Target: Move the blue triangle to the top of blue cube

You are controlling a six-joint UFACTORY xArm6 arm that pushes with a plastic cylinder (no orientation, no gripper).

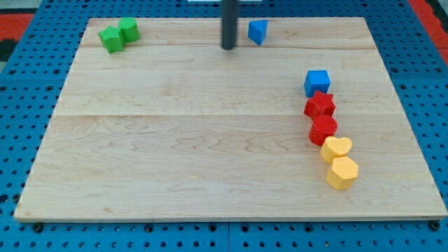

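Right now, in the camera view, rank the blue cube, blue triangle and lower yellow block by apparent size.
1. Lower yellow block, nearest the view's bottom.
2. Blue cube.
3. Blue triangle, farthest up, so perspective may shrink it.

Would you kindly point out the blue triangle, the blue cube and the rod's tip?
blue triangle (pixel 258 31), camera view, middle of its front face.
blue cube (pixel 317 82), camera view, centre of the block.
my tip (pixel 228 47), camera view, rod's very end.

A lab bench: wooden board (pixel 175 140) on blue perforated pegboard (pixel 28 84).
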